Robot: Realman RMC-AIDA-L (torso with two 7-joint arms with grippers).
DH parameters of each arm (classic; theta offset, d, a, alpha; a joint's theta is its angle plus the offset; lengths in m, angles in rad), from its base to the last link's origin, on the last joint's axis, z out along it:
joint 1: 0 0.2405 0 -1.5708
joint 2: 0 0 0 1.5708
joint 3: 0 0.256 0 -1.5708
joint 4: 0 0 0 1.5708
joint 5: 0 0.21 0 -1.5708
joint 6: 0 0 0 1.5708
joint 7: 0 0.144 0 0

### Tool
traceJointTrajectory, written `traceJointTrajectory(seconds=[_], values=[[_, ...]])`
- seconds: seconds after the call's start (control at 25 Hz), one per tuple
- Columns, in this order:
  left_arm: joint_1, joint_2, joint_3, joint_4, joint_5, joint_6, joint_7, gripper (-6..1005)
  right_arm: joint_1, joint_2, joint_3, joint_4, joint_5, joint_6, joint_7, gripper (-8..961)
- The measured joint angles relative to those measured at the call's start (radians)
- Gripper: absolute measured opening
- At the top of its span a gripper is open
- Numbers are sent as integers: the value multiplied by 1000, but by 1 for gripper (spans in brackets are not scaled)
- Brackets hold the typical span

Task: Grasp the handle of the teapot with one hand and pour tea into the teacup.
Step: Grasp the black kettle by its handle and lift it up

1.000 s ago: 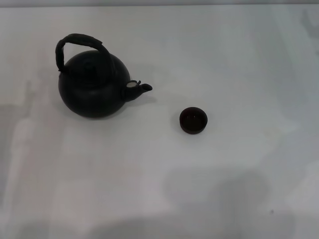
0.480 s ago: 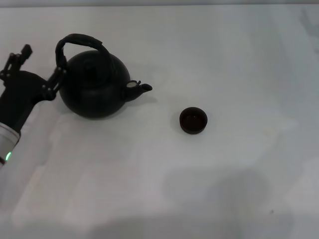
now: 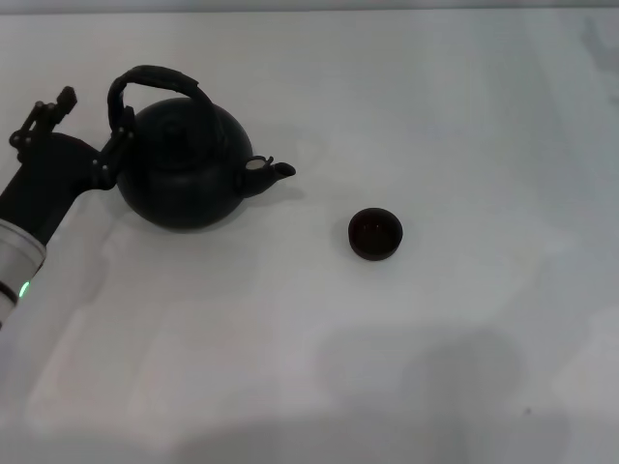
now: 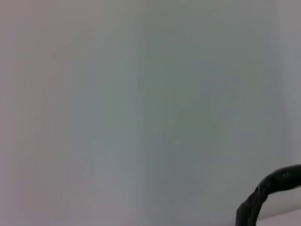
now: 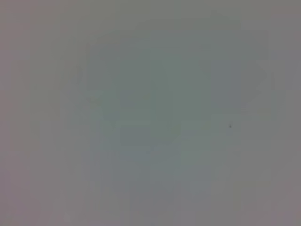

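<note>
While the teacup (image 3: 375,234) sits at four o'clock from the teapot (image 3: 184,164) on the white table (image 3: 435,367), the left gripper (image 3: 92,130) spreads wide at nine o'clock, one finger touching the handle (image 3: 155,79).

A black teapot (image 3: 181,174) with a wrapped black handle (image 3: 155,79) sits on a white table (image 3: 435,367). The teacup (image 3: 375,234) is dark brown-black.

The round black teapot (image 3: 182,172) is standing upright with its arched handle (image 3: 155,82) rising over the lid and its short spout pointing toward the small dark teacup (image 3: 375,234), which is sitting upright, well apart from the teapot.
</note>
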Motion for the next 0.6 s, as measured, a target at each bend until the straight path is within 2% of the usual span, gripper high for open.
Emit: traceJointTrajectory(seconds=[0.2,0.6], values=[[-24,0,-1,-4,-1,-45,0,753,-2,0,0,0,0,4,0,860],[-56,-1,-2,-12,-1,-73,0,325,-1,0,0,0,0,0,1,860]])
